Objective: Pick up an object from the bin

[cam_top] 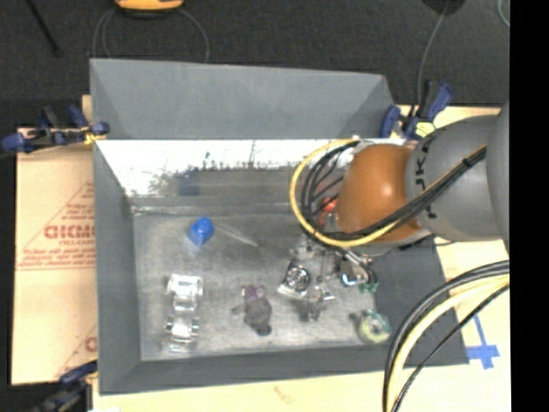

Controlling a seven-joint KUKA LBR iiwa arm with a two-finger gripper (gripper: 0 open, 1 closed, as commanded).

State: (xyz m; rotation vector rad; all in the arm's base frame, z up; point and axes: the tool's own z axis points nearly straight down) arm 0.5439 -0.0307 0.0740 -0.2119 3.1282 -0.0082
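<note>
Contents of the grey bin [116, 256] are four loose things, lying well apart on its floor. A small blue piece [200, 232] lies left of the middle, toward the back wall. A clear plastic piece [183, 312] lies by the front left corner. A purple and grey lump [255, 307] lies near the front wall, about midway along it. A pale green and white ring-shaped piece [373, 326] lies at the front right corner.

The gripper [310, 288] is low over the floor between the lump and the ring-shaped piece, nearer the lump and just beside it. Contact with the lump cannot be told, nor whether the gripper stands apart or together.

The arm comes in over the right rim, with its wrist turned downward. Its orange cover [373, 187] and looped cables [300, 187] overhang the right part of the floor.
</note>
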